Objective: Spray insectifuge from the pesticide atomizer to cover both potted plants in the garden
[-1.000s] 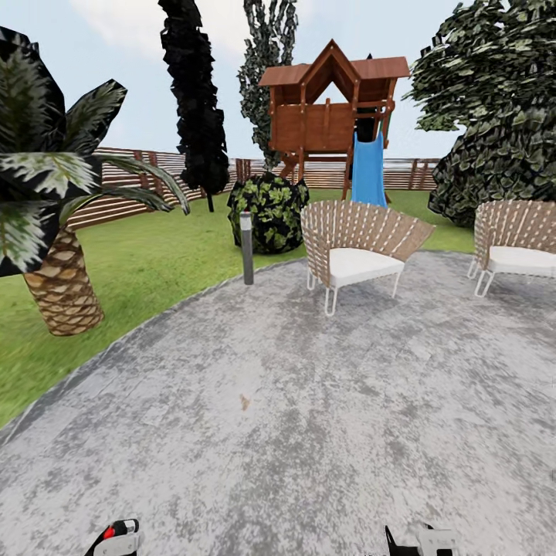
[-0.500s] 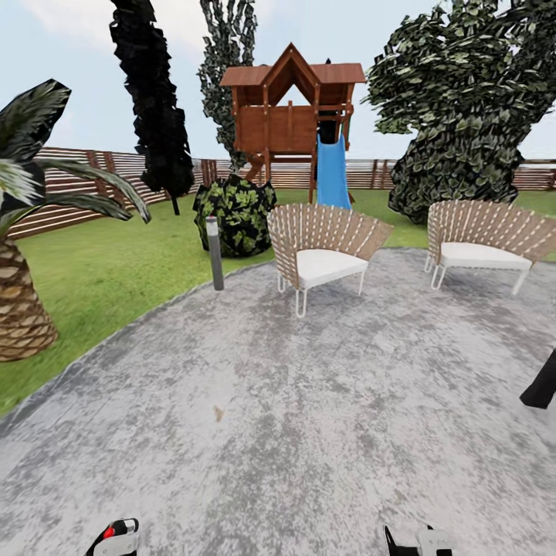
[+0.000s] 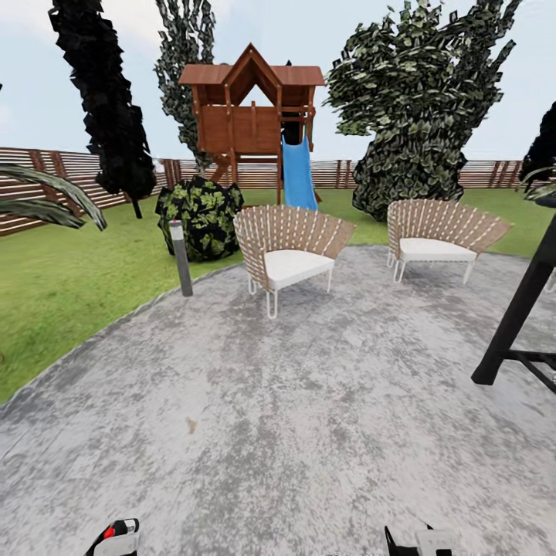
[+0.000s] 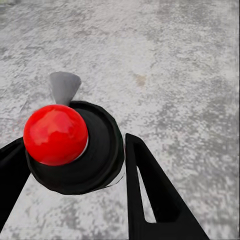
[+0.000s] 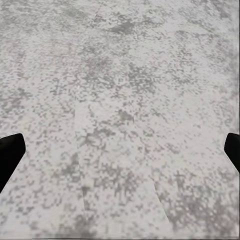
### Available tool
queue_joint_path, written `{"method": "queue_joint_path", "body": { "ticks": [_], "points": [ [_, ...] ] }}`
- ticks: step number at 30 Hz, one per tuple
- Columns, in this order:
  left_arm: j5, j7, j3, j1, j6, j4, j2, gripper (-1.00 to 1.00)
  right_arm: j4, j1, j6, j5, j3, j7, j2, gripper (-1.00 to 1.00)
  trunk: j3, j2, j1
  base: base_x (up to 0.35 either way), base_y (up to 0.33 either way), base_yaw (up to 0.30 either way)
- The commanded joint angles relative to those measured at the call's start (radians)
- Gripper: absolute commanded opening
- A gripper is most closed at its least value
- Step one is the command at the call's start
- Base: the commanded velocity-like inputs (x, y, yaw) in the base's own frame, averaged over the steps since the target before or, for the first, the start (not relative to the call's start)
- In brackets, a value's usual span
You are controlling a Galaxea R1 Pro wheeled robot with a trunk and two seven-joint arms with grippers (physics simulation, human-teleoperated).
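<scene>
The robot is turning right on the spot on grey paving [image 3: 309, 432]. The left gripper [image 4: 75, 165] is grasping the atomizer [image 4: 70, 145], likely light and rigid, at its body; the right gripper [image 5: 120, 150] is hanging released.

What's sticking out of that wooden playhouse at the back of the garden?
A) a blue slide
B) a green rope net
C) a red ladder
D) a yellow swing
A: a blue slide runs down from the front of the wooden playhouse to the grass, behind the nearer wicker chair.

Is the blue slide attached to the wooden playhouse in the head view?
Yes, the blue slide hangs down from the wooden playhouse.
</scene>
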Motion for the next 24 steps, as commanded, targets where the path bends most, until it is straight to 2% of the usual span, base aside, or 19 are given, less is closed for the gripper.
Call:
{"method": "queue_joint_path", "body": {
  "ticks": [1,24],
  "points": [
    [0.007,0.0,-0.002,0.0,-0.003,0.0,0.0,-1.0,0.0,-0.001,-0.003,0.01,-0.009,0.0,0.002,1.0,-0.001,0.0,0.0,0.0,0.0,-0.276],
    [0.006,-0.011,-0.008,0.0,-0.003,0.0,0.002,-1.0,0.0,-0.001,-0.003,0.009,-0.01,-0.002,0.006,1.0,-0.01,0.0,0.0,-0.001,0.001,-0.276]
  ]
}}
